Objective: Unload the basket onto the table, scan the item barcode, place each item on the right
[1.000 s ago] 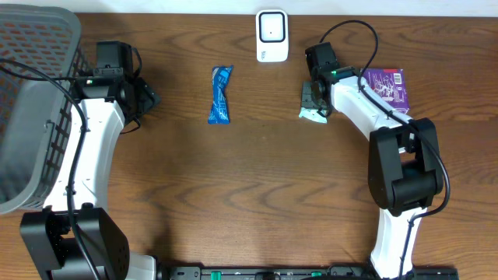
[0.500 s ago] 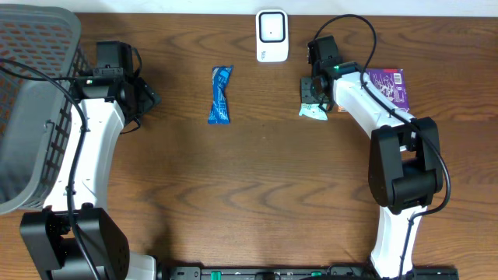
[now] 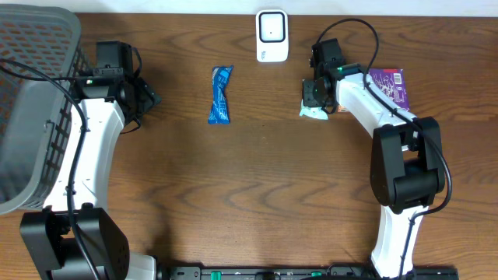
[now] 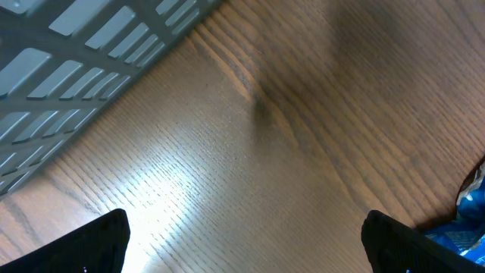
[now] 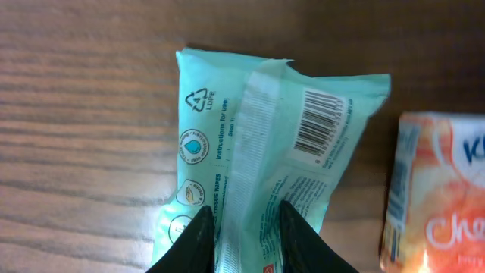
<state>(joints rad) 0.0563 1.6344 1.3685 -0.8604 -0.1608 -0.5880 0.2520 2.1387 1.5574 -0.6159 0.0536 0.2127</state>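
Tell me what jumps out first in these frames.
The right hand pinching a mint-green packet by its back seam, barcode up, just below the white scanner at the table's far edge. Next, the grey basket filling the left side, with the left hand open beside it and a blue packet mid-table.

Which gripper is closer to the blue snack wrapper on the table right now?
Left. The left gripper hangs open just to the left of the blue wrapper, near the basket. The right gripper is farther off on the wrapper's other side, pinching the teal wipes pack.
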